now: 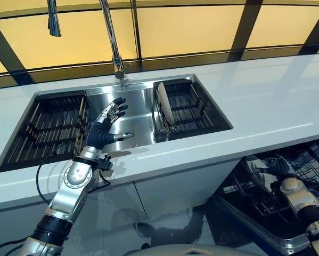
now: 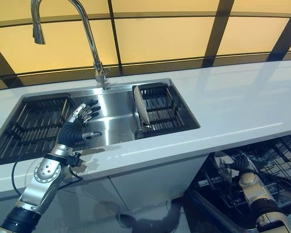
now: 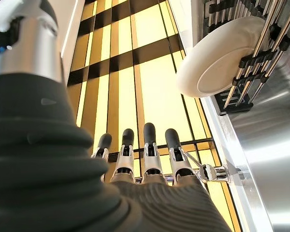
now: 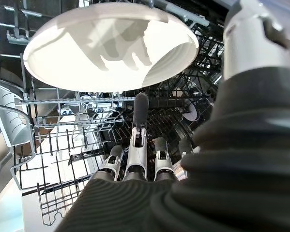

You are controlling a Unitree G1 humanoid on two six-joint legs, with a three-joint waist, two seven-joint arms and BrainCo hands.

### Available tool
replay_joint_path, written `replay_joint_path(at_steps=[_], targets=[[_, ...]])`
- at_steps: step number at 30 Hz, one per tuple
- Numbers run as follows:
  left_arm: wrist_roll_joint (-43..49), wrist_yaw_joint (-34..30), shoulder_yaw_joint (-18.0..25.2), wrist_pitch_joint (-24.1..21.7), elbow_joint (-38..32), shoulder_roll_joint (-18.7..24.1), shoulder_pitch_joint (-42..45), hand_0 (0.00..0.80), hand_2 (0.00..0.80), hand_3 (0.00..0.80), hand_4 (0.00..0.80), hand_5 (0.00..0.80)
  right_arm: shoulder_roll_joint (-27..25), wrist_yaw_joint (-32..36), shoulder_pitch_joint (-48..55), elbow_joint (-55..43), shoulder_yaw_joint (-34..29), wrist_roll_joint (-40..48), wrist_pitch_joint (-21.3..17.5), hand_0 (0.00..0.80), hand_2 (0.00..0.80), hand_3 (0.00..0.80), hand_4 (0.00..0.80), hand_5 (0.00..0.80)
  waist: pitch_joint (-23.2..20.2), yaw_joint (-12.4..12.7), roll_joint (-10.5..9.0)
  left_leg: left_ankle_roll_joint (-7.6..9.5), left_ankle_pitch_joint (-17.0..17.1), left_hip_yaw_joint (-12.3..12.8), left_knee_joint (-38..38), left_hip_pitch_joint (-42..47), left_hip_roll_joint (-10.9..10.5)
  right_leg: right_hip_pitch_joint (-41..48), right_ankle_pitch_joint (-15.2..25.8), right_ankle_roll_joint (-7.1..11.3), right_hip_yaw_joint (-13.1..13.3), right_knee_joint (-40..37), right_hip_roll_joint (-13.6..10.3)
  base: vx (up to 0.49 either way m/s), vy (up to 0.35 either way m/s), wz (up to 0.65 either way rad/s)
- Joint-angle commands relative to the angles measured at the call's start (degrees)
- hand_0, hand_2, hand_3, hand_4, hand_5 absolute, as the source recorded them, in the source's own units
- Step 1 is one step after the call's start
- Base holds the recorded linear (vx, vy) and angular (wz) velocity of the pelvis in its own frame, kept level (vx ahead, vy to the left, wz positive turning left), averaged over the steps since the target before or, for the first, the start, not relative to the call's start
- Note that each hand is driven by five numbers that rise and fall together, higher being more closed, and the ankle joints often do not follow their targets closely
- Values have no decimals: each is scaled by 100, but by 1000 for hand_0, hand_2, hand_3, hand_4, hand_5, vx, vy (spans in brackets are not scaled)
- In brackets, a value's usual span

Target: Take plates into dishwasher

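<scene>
A white plate (image 1: 164, 104) stands on edge in the dark rack at the right end of the sink (image 1: 140, 114); it also shows in the left wrist view (image 3: 217, 58). My left hand (image 1: 103, 130) hovers over the sink's middle, open with fingers spread, to the left of that plate and holding nothing. My right hand (image 1: 278, 168) is low in the open dishwasher's rack (image 1: 308, 160). In the right wrist view a second white plate (image 4: 111, 46) stands in the wire rack just past my fingers (image 4: 140, 125), which are loose and hold nothing.
A tall faucet (image 1: 111, 37) rises behind the sink. An empty dark rack (image 1: 47, 128) fills the sink's left end. The white counter (image 1: 266, 106) runs to the right above the pulled-out dishwasher rack. Yellow panels back the counter.
</scene>
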Motion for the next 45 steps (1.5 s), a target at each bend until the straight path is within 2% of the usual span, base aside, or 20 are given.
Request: replay_joint_path(at_steps=[1, 14, 26, 30, 35, 38, 42, 45], targets=[[-91, -16, 101, -341, -217, -21, -424, 0, 0, 0, 0, 0, -377, -314, -272, -325, -355, -157, -181, 0, 0, 0, 0, 0, -8, 46, -49, 333, -558, -87, 42, 180, -113, -167, 93, 20, -301, 52, 246, 0, 0, 0], [36, 19, 566, -441, -260, -135, -42, 0, 0, 0, 0, 0, -308, -473, 862, -2543, -1638, -538, -597, 0, 0, 0, 0, 0, -57, -316, -71, 357, -567, 73, 42, 178, -97, -233, 107, 39, -84, 52, 314, 0, 5, -2], [42, 21, 863, -391, -420, -116, 162, 0, 0, 0, 0, 0, -326, -342, 1598, -3170, -2293, -1307, -332, 0, 0, 0, 0, 0, -86, -540, -101, 364, -578, 228, 42, 188, -75, -275, 133, 69, 87, 52, 356, 3, 12, -7], [47, 62, 868, -363, -471, -110, 170, 0, 0, 0, 0, 0, -335, -709, 1692, -3382, -2521, -1341, -341, 0, 0, 0, 0, 0, -76, -587, -102, 370, -579, 246, 42, 183, -73, -289, 147, 75, 131, 52, 368, 0, 0, 0], [47, 92, 863, -364, -493, -130, 163, 0, 0, 0, 0, 0, -301, -1281, 1714, -3693, -2657, -1776, -548, 0, 0, 0, 0, 0, -72, -601, -74, 383, -583, 245, 42, 168, -79, -310, 151, 79, 170, 52, 379, 0, 0, 0], [70, 150, 785, -374, -491, -169, 126, 0, 0, 0, 0, 0, -415, -2060, 1612, -3862, -2598, -2793, -772, 0, 0, 0, 0, 0, -83, -566, -46, 390, -590, 225, 42, 161, -83, -313, 142, 83, 178, 52, 382, 0, 0, 0], [84, 180, 616, -438, -457, -199, 89, 0, 0, 0, 0, 0, -715, -2977, 1367, -3842, -2318, -4119, -719, 0, 0, 0, 0, 0, -114, -443, -20, 401, -595, 160, 42, 134, -94, -315, 121, 90, 127, 52, 371, 0, 0, 0], [53, 186, 484, -498, -467, -152, 98, 0, 0, 0, 0, 0, -992, -3343, 1178, -3759, -1960, -4857, -638, 0, 0, 0, 0, 0, -141, -317, -24, 403, -595, 78, 42, 115, -106, -300, 95, 97, 54, 52, 357, 0, 0, 0]])
